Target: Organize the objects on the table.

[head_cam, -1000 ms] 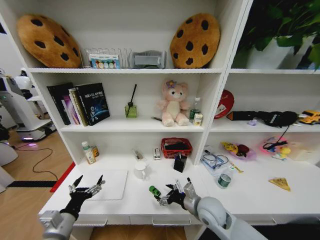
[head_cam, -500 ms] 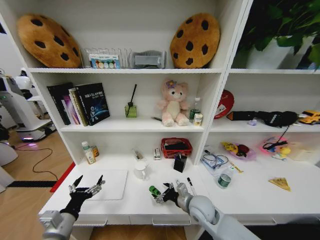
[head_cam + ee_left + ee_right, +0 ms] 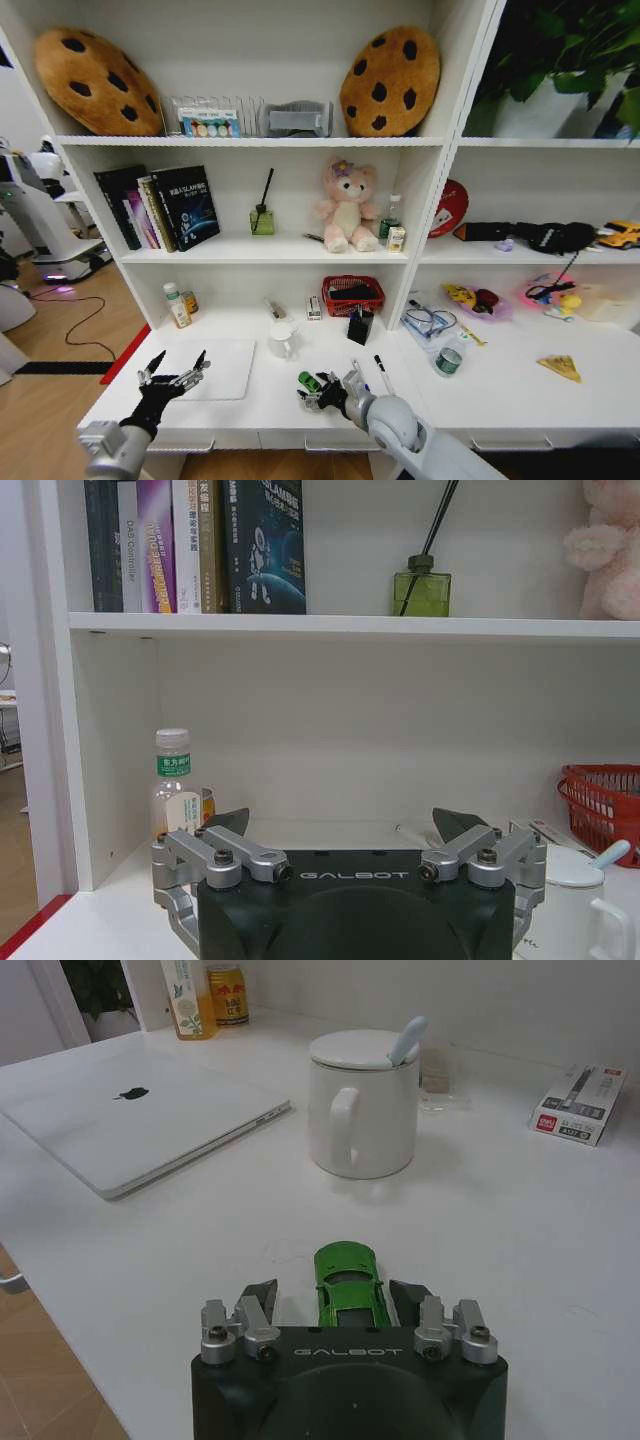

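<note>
A tiny green toy car sits on the white table, right between the open fingers of my right gripper, with a gap on each side. In the head view the car is near the table's front edge, with the right gripper on its near side. Two dark pens lie to its right. The silver laptop lies shut at the left, and my left gripper hovers open over its front left corner. A clear bottle with a green cap stands farther right.
A white mug with a spoon stands just beyond the car. Behind are a red mesh basket, a black pen holder, a small box and a yellow drink bottle. Shelves rise at the back.
My right gripper has slid left along the table's front until its fingers flank the green car, uncovering the pens. The left arm has not moved.
</note>
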Available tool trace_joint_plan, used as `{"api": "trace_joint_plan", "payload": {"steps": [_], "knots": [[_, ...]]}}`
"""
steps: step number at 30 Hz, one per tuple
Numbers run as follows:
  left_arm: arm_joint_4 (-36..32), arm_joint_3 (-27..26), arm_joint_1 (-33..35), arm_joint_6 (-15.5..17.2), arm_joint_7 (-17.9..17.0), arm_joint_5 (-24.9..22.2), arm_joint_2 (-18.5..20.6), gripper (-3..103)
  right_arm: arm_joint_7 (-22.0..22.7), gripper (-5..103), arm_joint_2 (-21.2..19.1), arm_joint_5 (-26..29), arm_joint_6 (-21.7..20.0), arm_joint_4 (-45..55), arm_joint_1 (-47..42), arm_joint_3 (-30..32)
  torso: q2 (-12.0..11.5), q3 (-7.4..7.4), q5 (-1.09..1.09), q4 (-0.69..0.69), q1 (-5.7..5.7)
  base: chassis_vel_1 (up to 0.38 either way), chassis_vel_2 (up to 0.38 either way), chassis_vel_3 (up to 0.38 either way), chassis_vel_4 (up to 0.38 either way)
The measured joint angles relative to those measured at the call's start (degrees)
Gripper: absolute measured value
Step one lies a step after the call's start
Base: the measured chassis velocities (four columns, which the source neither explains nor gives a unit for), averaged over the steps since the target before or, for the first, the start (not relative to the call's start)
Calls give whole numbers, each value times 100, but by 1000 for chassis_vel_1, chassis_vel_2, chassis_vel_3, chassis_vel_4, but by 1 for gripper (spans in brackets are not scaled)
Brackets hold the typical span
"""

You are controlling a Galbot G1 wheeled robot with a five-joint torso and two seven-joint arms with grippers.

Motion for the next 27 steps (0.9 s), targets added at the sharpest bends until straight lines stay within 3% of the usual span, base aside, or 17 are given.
{"api": "trace_joint_plan", "payload": {"steps": [1, 2, 3, 6, 10, 18, 21, 27], "knots": [[0, 0, 0, 0, 0, 0, 0, 100, 0, 73, 0, 0, 0, 0, 0, 0, 0, 0, 0, 0, 0, 0, 0, 0, 0], [0, 0, 0, 0, 0, 0, 0, 100, 3, 62, 1, -1, -1, -2, -7, -3, 0, 0, 0, 0, 0, 0, 0, 0, 0], [0, 0, 0, 0, 0, 0, 0, 100, 5, 56, 5, -5, -2, -12, -19, -3, 0, 0, 0, 0, 0, 0, 0, 0, 0], [0, 0, 0, 0, 0, 0, 0, 100, 7, 51, 15, -16, 0, -30, -51, -4, 0, 0, 0, 0, 0, 0, 0, 0, 0], [0, 0, 0, 0, 0, 0, 0, 100, 5, 57, 21, -23, 8, -48, -78, 0, 0, 0, 0, 0, 0, 0, 0, 0, 0], [0, 0, 0, 0, 0, 0, 0, 100, 6, 59, 36, -29, 12, -58, -98, 22, 0, 0, 0, 0, 0, 0, 0, 0, 0], [0, 0, 0, 0, 0, 0, 0, 100, 8, 44, 51, -35, 22, -36, -144, 49, 0, 0, 0, 0, 0, 0, 0, 0, 0], [0, 0, 0, 0, 0, 0, 0, 100, 27, 35, 62, -41, 46, 40, -220, 85, 0, 0, 0, 0, 0, 0, 0, 0, 0]]}}
